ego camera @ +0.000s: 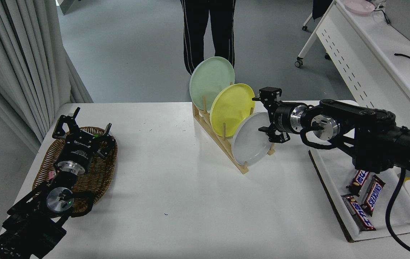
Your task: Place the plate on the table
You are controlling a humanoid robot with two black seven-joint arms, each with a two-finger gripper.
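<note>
The pale grey-white plate [252, 142] stands on edge in the front slot of a wooden rack [222, 141] on the white table [176, 190]. My right gripper [263, 113] is open at the plate's upper right rim, one finger up near the yellow plate [230, 108] and the other in front of the grey plate's face. Whether a finger touches the rim I cannot tell. My left gripper [84, 126] rests open over a wicker basket [46, 162] at the lower left.
A mint-green plate [211, 81] fills the rack's back slot. A white tray [334, 169] with chocolate bars [364, 201] lies at the right edge under my right arm. A person's legs [208, 32] stand beyond the table. A white desk [370, 46] is at the far right.
</note>
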